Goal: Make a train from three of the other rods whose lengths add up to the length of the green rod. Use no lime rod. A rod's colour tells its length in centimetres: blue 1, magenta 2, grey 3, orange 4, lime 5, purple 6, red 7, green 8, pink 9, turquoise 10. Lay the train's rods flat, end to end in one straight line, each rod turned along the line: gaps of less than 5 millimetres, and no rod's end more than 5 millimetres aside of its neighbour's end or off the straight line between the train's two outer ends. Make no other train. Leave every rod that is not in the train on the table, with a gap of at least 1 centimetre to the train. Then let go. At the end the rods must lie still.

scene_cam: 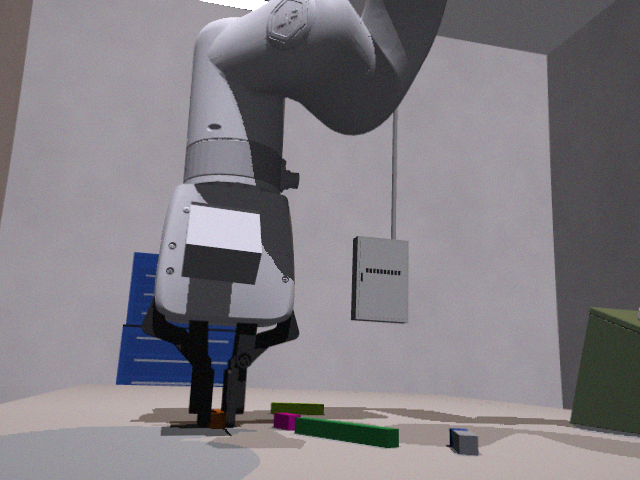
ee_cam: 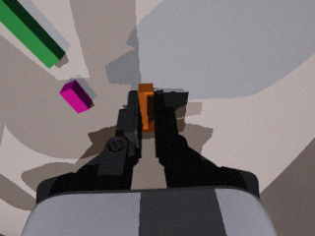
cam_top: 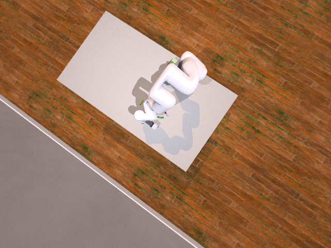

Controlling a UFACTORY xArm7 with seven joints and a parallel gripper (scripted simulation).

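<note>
My gripper is shut on the orange rod, which rests on the table between the black fingers. The magenta rod lies just to the right of it in the exterior view. The long green rod lies flat in front of the magenta one. The lime rod lies behind them. A blue rod and a grey rod sit together farther right. In the top view the arm hides the gripper.
The pale table top sits on a wooden floor. An olive box stands at the far right. A blue cabinet and a grey wall box are in the background.
</note>
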